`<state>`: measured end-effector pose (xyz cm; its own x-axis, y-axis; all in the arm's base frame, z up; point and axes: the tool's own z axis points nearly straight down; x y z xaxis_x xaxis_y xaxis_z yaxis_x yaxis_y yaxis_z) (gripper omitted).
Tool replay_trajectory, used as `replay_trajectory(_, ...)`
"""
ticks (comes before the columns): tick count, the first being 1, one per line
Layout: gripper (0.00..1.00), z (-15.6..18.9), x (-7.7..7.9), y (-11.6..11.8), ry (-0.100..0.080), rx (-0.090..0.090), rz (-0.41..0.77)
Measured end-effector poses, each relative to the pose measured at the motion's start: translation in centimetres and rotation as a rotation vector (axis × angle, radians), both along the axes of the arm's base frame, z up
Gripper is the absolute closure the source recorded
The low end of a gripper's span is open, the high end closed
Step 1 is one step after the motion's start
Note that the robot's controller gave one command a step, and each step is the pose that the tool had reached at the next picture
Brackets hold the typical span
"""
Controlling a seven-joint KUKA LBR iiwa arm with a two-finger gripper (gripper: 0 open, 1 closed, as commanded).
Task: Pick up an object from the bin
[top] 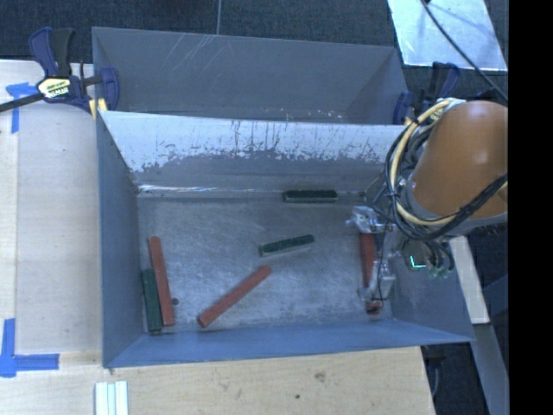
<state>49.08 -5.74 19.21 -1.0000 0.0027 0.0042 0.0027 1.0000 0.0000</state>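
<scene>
My gripper (380, 275) hangs low at the right end of the bin, close to the right wall. Directly beside it, on its left, a red-brown stick (368, 258) lies lengthwise along the foot of that wall, its near end by the front right corner. The gripper's metal parts overlap the stick's upper and lower ends. Whether the stick is gripped cannot be told. A dark green stick (287, 245) lies on the floor at the centre, well left of the gripper.
Another dark green stick (309, 196) rests at the foot of the back wall. A red-brown stick (235, 296) lies diagonally at front centre. By the left wall a red-brown stick (160, 279) and a green one (152, 301) lie side by side. The arm's orange cover and cables overhang the right rim.
</scene>
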Motion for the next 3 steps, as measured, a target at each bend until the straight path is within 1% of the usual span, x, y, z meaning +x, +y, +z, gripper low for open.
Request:
replay_trajectory(1,0.0,-5.2,5.5,6.3,-0.008,0.002,0.233)
replay_trajectory(2,0.0,-12.6,8.4,6.8,-0.003,0.001,0.264)
replay_trajectory(3,1.0,-12.1,8.5,6.9,-0.01,0.001,0.265)
